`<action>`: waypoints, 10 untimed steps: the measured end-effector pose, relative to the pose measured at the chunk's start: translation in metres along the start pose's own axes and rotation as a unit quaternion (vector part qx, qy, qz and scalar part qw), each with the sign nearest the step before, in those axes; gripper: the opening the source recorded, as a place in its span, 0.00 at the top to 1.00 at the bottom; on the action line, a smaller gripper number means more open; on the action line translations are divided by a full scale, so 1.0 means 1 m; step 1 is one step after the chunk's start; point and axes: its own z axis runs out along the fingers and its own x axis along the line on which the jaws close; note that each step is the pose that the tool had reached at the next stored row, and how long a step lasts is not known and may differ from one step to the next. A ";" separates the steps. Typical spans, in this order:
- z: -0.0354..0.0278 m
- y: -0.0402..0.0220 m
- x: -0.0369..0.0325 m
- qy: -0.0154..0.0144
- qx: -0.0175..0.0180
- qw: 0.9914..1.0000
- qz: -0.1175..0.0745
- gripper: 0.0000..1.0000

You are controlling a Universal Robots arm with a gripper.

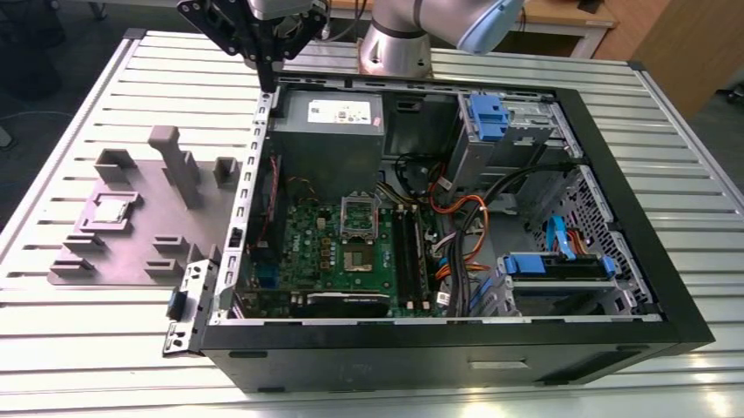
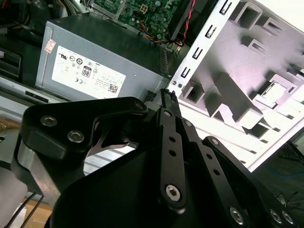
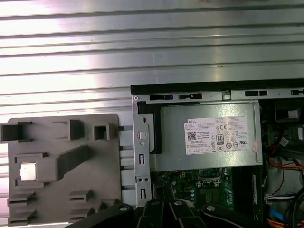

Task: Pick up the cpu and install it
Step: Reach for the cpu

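The claw (image 1: 270,84) hangs at the upper left of the exterior view, above the back corner of the open computer case (image 1: 442,366) and close to the case's metal edge. In the second wrist view its two black fingers (image 2: 167,123) are pressed together to a point, with nothing pinched between them.

The cpu (image 1: 113,212) lies well apart from the claw, at the exterior view's left. It sits in a square recess of the grey tray (image 1: 134,257), which rests on the slatted metal counter (image 1: 70,348) just beside the case. In the first wrist view the cpu (image 3: 28,171) shows as a pale silvery square lying flat in that recess, with the tray's raised blocks around it.

Inside the case, the green board (image 1: 314,252) lies flat in the lower middle of the exterior view. Its socket (image 1: 358,254) is near the board's middle, and the metal frame (image 1: 361,212) is just beside it on the side toward the grey box (image 1: 329,139). That box, with a white label, fills the case corner nearest the claw, between claw and board. The arm's pale base (image 1: 395,48) stands behind the case at the top of the exterior view.
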 end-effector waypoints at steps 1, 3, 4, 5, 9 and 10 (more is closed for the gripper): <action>0.0000 0.0000 0.0000 0.000 0.000 1.000 0.000 0.89; 0.0000 0.0000 0.0001 0.000 0.000 1.000 0.000 0.89; 0.0000 0.0000 0.0003 0.000 0.000 1.000 0.000 0.89; 0.0000 -0.0001 0.0007 0.000 0.000 1.000 0.000 0.89; 0.0000 -0.0001 0.0013 0.000 0.000 1.000 0.000 0.89; 0.0000 -0.0001 0.0014 0.000 0.000 1.000 0.000 0.89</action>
